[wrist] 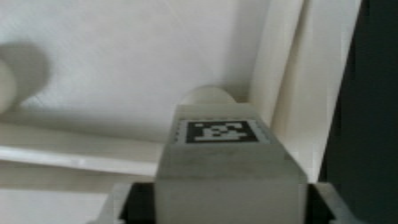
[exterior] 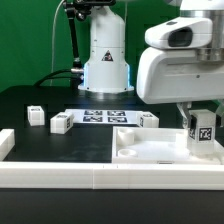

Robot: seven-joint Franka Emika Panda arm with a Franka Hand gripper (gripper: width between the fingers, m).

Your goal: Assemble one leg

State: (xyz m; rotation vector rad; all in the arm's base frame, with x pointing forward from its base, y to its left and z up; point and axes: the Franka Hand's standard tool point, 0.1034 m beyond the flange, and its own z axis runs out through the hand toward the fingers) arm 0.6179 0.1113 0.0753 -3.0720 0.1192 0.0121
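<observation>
the gripper [exterior: 203, 124] is pinching the leg [exterior: 203, 131], its jaws pressed against the block's two sides and the fiducial tag [wrist: 221, 131] facing the wrist camera. in the exterior view the leg hangs upright at about 3 o'clock, over the near-right corner of the square tabletop panel [exterior: 150, 150]. the wrist view shows the leg's lower end close in against the panel's raised rim [wrist: 294, 80], at an inside corner; i cannot tell whether it touches. three spare legs [exterior: 60, 123] stand apart, two near 9 o'clock and one just past centre, beside the marker board [exterior: 105, 116]. the step in hand looks like seating this leg in its corner mount. the next move likely calls for a straight push or a twist home, keeping the block square to the rim.
</observation>
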